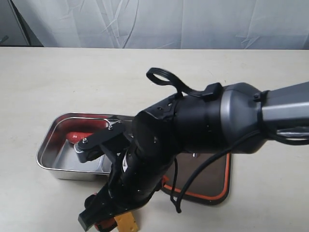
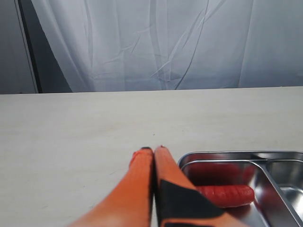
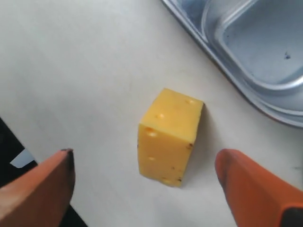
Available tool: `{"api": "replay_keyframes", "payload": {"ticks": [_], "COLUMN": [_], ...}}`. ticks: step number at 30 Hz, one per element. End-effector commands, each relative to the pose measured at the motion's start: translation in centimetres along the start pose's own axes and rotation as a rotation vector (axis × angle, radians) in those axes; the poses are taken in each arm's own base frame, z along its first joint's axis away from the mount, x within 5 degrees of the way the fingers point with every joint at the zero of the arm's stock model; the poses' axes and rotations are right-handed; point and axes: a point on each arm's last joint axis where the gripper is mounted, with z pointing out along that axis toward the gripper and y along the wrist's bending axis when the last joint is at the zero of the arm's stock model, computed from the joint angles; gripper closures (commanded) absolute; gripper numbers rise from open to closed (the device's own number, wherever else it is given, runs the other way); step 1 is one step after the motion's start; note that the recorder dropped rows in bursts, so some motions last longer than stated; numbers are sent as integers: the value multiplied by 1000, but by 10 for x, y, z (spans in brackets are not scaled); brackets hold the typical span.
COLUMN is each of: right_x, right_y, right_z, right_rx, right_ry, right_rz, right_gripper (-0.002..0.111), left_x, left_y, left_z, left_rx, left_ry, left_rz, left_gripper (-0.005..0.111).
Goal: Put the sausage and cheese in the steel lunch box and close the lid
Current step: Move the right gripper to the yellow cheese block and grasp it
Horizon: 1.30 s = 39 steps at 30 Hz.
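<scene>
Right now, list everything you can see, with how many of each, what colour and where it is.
sausage: one, dark red, lying inside the steel lunch box, in its larger compartment.
cheese: one, yellow with small holes, on the table just outside the box.
steel lunch box: one, shiny silver, open, on the left of the exterior view.
lid: one, dark with an orange seal, flat on the table right of the box, partly hidden by the arm.
table: one, beige.
curtain: one, white, behind the table.
left tool: one, orange fingers, shut and empty, beside the box.
right tool: one, orange fingers, open on either side of the cheese without touching it.
</scene>
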Motion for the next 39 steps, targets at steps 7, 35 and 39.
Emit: {"api": "replay_keyframes", "payload": {"ticks": [7, 35, 39], "right_x": [0, 0, -7], "right_y": [-8, 3, 9], "right_z": [32, -9, -45], "right_rx": [32, -5, -11], "right_ry": [22, -25, -181], "right_rz": [43, -12, -78], "right_gripper": [28, 109, 109], "left_x": [1, 1, 1], "left_y": [0, 0, 0], "left_z": [0, 0, 0], "left_rx": [0, 0, 0], "left_ry": [-7, -7, -7], "left_rz": [-1, -1, -1], "left_gripper": [107, 107, 107]}}
